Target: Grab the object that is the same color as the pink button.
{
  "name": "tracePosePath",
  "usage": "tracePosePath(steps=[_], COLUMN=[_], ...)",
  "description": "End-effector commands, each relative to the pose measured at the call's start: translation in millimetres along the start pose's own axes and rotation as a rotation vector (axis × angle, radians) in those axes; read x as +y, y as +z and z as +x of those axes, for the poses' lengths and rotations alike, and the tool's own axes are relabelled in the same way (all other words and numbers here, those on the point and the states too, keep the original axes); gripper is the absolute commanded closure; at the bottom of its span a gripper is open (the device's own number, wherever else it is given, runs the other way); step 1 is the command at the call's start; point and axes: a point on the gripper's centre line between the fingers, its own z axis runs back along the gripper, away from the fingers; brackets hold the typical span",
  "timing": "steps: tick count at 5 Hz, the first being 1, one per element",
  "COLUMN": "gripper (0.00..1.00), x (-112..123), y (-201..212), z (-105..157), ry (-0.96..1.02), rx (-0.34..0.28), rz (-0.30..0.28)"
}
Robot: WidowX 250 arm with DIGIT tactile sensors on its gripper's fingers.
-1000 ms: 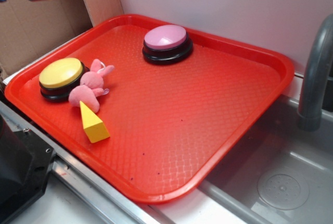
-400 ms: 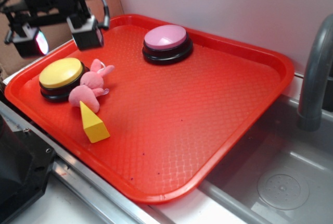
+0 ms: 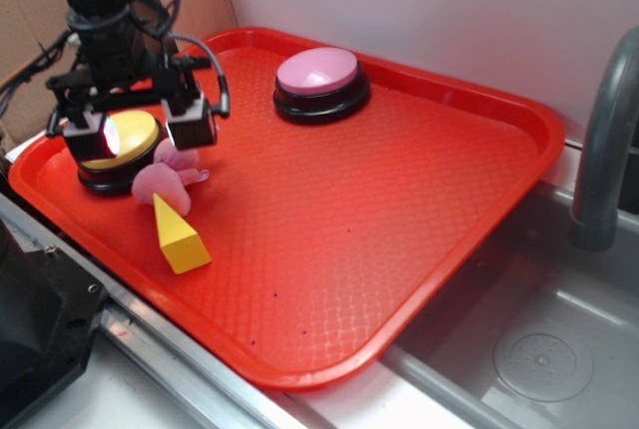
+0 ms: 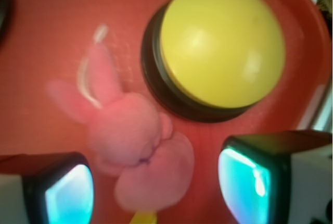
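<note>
Gripper (image 3: 140,132): brought down from the upper left corner of the exterior view within the last second and now held just above the near-left part of the red tray (image 3: 419,239); jaws apart.

Pink plush bunny (image 4: 132,151): lain beside the yellow button (image 4: 221,41), its body framed between the two fingertips (image 4: 62,193) in the wrist view, with the yellow wedge (image 3: 180,234) just in front.

Pink button (image 3: 318,72): set well apart, at the far edge.

Approach is judged nearly complete; final descent and closing remain.
</note>
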Motion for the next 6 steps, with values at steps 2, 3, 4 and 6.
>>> tracePosePath(steps=[2,3,4,6], gripper=[0.0,0.0,0.39,1.0], x=[1.4,1.5,-0.7,-12.7], y=[-27.3,-35.6,-37.6,-3.6], z=[-7.2,-3.0,0.2,5.5], ry=[0.02,0.037,-0.017,-0.114], rx=[-0.017,-0.012,-0.004,-0.011], rz=[0.006,0.008,-0.017,-0.085])
